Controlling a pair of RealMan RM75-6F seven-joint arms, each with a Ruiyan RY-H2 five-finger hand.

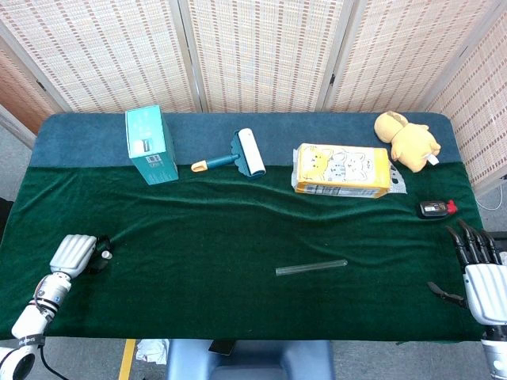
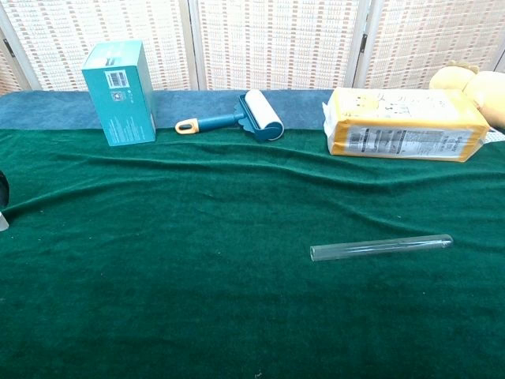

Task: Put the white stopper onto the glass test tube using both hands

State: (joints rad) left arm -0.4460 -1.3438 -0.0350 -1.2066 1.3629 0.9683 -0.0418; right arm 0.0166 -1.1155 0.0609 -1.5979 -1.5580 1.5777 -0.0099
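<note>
The glass test tube (image 1: 311, 267) lies flat on the green cloth, right of centre; the chest view shows it as a clear tube (image 2: 381, 247). At the table's near left edge my left hand (image 1: 77, 253) has its dark fingers curled down around the small white stopper (image 1: 104, 255), which shows as a pale spot between the fingertips. In the chest view only a sliver of the stopper (image 2: 2, 221) shows at the left border, under a dark fingertip. My right hand (image 1: 478, 273) hovers at the near right edge, fingers spread, holding nothing, well away from the tube.
Along the back stand a teal box (image 1: 150, 145), a lint roller (image 1: 242, 156), a yellow packet (image 1: 342, 169) and a yellow plush toy (image 1: 406, 139). A small black and red device (image 1: 436, 208) lies near the right edge, beyond my right hand.
</note>
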